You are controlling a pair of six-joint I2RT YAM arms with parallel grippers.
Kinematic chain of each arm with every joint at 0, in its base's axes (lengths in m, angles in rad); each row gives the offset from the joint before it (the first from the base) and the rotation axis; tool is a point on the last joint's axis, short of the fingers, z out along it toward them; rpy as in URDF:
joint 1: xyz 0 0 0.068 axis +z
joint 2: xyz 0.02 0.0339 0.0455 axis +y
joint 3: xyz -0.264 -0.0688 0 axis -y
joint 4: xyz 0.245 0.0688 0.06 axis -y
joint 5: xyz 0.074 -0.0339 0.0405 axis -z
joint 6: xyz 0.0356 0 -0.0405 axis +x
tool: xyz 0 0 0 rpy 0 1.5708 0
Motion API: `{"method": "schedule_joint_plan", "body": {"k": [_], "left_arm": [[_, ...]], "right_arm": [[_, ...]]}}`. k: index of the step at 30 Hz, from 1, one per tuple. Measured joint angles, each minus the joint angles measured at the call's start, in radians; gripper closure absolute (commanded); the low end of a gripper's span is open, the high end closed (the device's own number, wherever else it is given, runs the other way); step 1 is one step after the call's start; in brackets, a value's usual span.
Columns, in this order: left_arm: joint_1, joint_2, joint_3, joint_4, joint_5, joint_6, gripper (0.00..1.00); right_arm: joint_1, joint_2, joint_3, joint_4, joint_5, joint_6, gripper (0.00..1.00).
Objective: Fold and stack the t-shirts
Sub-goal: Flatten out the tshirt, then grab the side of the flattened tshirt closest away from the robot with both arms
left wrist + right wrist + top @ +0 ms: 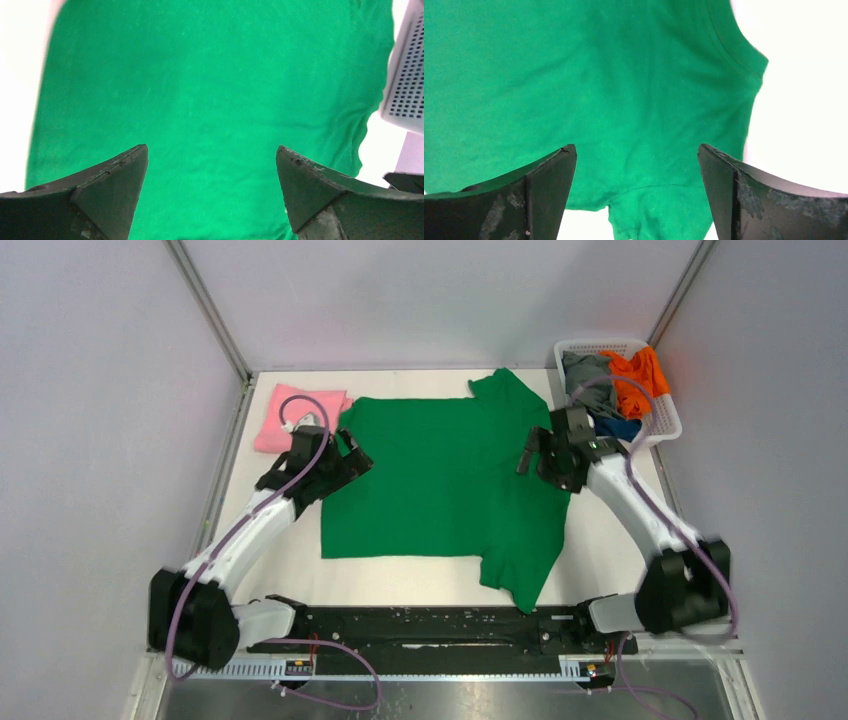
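Note:
A bright green t-shirt (445, 480) lies spread flat on the white table, one sleeve at the far right, one at the near right. It fills the left wrist view (210, 100) and the right wrist view (599, 85). A folded pink t-shirt (285, 420) lies at the far left. Orange (638, 375), grey (585, 370) and dark blue (618, 427) shirts lie in the white basket (668, 425). My left gripper (352, 453) is open and empty over the green shirt's left edge. My right gripper (530, 453) is open and empty over its right side.
The basket stands at the table's far right corner and shows in the left wrist view (405, 75). Grey walls and a metal frame surround the table. The arm bases and a black rail (430, 625) line the near edge.

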Motion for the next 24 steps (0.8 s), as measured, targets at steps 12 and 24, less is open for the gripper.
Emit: {"method": "schedule_joint_plan", "body": {"k": [12, 24], "left_arm": [[-0.036, -0.476, -0.422, -0.344, -0.175, -0.125, 0.18], [-0.036, -0.404, -0.502, -0.313, -0.212, -0.22, 0.45]], "right_arm": [[0.006, -0.776, -0.615, 0.157, 0.026, 0.141, 0.01], [0.006, -0.917, -0.642, 0.181, 0.097, 0.16, 0.01]]}}
